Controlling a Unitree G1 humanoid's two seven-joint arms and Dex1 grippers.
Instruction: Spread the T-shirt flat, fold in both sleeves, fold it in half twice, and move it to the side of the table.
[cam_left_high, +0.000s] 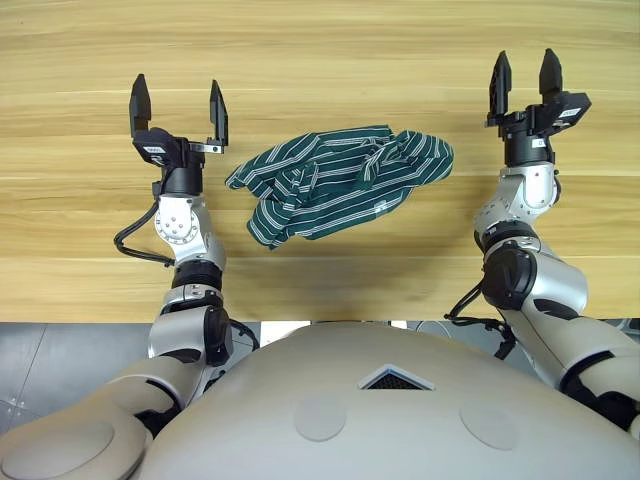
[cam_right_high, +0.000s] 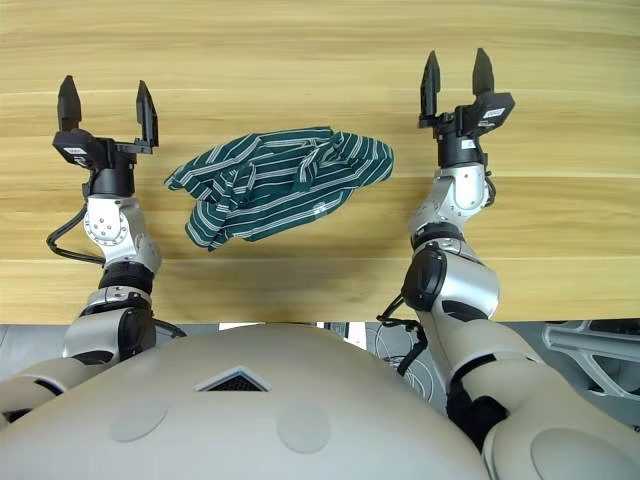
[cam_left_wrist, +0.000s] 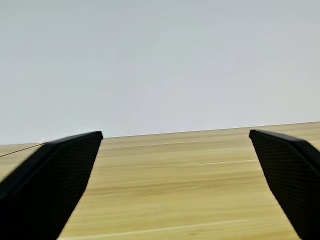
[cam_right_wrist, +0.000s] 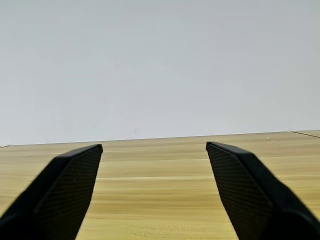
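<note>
The T-shirt (cam_left_high: 340, 182), green with white stripes, lies crumpled on the table (cam_left_high: 320, 50) between the two arms. The left gripper (cam_left_high: 179, 103) stands just left of it, fingers spread wide, holding nothing. The right gripper (cam_left_high: 525, 78) stands right of it, partly open and empty.

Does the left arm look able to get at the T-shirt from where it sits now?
Probably yes. The left gripper is open and sits close beside the left edge of the crumpled T-shirt. Only table surface lies between them, so nothing seems to block a short move across.
</note>
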